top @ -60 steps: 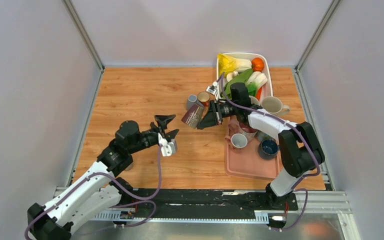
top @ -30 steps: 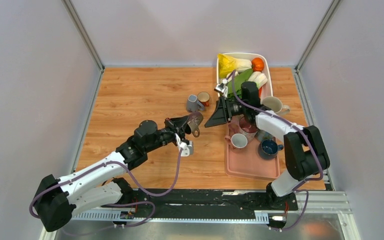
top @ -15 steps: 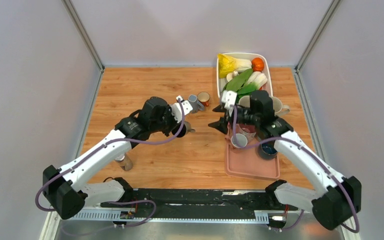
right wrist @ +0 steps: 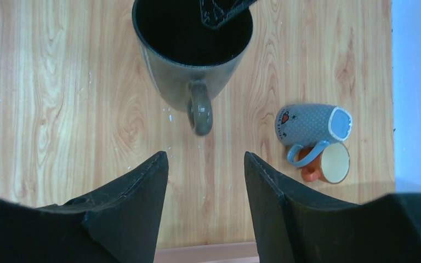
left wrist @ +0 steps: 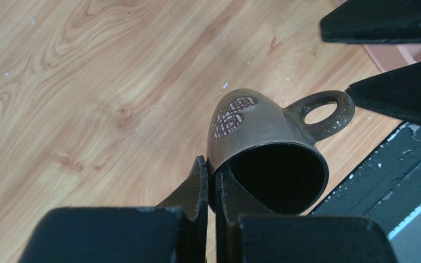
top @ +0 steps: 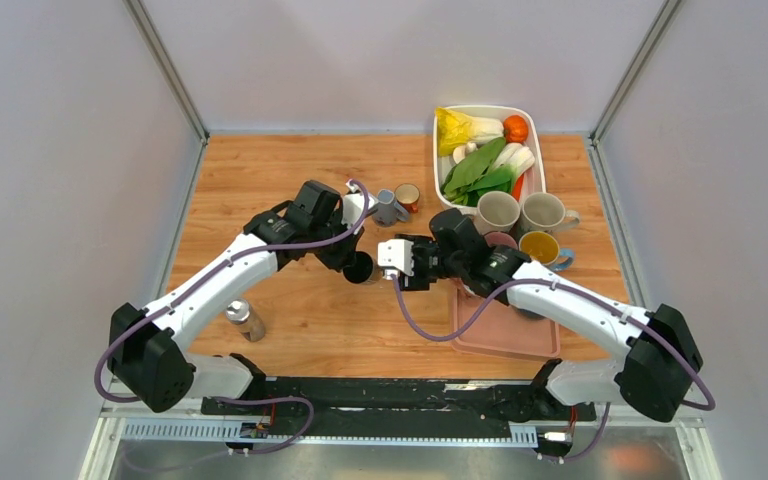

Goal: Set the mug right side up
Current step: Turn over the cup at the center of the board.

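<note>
A brown mug [top: 360, 268] with a pale knot pattern [left wrist: 263, 131] hangs over the wooden table. My left gripper [left wrist: 211, 167] is shut on its rim, one finger inside and one outside. In the top view its dark mouth faces up, and the handle [right wrist: 200, 112] points towards my right gripper [right wrist: 205, 156]. That gripper stands open a short way from the handle, with nothing between its fingers [left wrist: 405, 93]. The mug's base is clear of the table.
A grey dotted mug [top: 388, 207] lies on its side beside an orange mug [top: 407, 196]. To the right are a pink tray [top: 505, 325], two cream mugs [top: 497, 212], a yellow-lined mug [top: 540, 248] and a white bin of vegetables [top: 485, 150]. A small bottle [top: 245, 322] stands at the left.
The mug passed from my right gripper to my left, which turned its mouth up. My right arm swung in facing the handle, its jaws narrowing a little.
</note>
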Tool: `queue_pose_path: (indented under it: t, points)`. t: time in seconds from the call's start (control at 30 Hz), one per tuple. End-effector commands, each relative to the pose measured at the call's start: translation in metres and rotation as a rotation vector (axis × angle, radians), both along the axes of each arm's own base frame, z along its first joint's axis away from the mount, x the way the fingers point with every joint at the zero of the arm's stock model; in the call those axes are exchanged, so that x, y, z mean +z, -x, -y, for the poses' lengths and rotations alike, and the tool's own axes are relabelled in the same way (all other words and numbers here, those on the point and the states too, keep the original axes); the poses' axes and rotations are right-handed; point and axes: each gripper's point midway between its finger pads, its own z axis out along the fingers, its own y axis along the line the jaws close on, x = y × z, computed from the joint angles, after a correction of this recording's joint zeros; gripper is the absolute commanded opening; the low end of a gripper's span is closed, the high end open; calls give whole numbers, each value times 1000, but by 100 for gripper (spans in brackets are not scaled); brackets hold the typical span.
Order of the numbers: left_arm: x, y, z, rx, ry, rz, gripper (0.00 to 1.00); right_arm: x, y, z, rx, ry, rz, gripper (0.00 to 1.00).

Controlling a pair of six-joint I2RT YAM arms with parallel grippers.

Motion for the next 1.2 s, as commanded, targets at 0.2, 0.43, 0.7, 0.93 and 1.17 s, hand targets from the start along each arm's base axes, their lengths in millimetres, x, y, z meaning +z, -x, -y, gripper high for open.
queue_pose_path:
  t: [0.2,0.43,0.7,0.93,1.17]
  points:
    - [22,-2,14,-30,74,24,0,29,0,-42,90,-26,119,49]
    - [27,-9,14,-46,67,71,0,13,2,-45,101,7,100,37]
    - [31,-12,17,-52,78,85,0,7,3,-46,104,10,94,2]
    - [41,-18,11,-25,94,107,50,25,-3,-29,39,-32,121,0]
    - [88,-48,-21,122,298,196,60,85,20,23,46,-133,19,0]
